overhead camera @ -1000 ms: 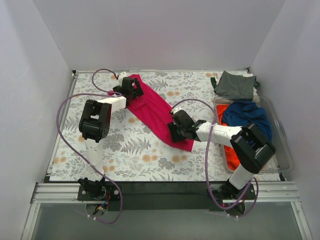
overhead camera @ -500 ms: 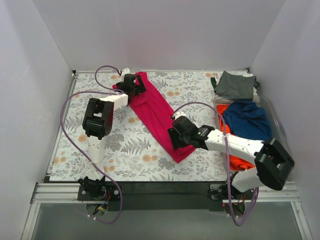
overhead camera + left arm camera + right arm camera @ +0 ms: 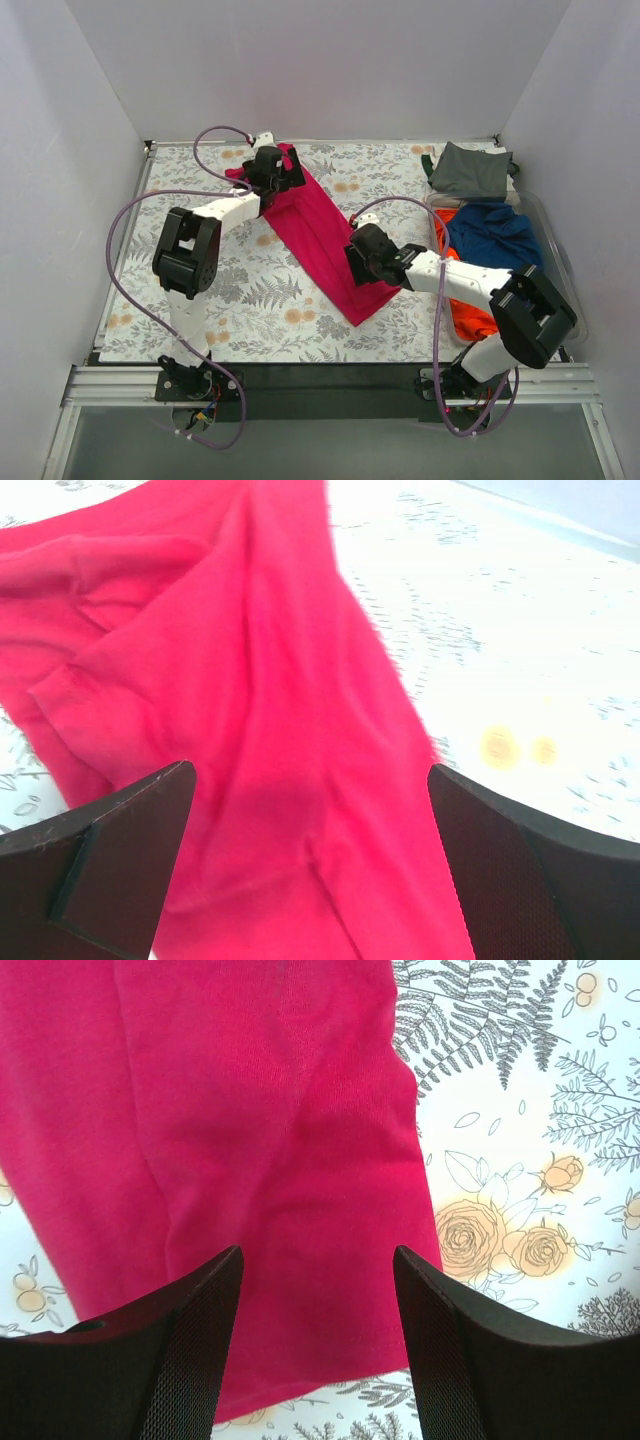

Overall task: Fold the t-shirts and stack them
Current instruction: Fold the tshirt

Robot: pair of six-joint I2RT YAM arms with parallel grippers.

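Note:
The magenta-pink t-shirt (image 3: 318, 235) lies folded into a long diagonal strip on the floral tablecloth, from back left to front centre. My left gripper (image 3: 275, 168) is open above its far end; the shirt (image 3: 250, 730) fills the left wrist view between the spread fingers. My right gripper (image 3: 372, 262) is open just above the shirt's near end, with the hem (image 3: 300, 1340) between its fingers. The navy blue t-shirt (image 3: 493, 238) and the orange t-shirt (image 3: 468, 312) lie in a clear bin at the right. The dark grey-green t-shirt (image 3: 470, 170) lies at the back right.
The clear plastic bin (image 3: 567, 300) stands along the right edge of the table. White walls enclose the back and both sides. The floral tablecloth (image 3: 240, 300) covers the table to the left and in front of the shirt.
Both grippers have let go of the pink shirt and opened. The shirt now lies flat and stretched out; the left gripper rose and moved to the right, the right gripper lifted slightly off the near end.

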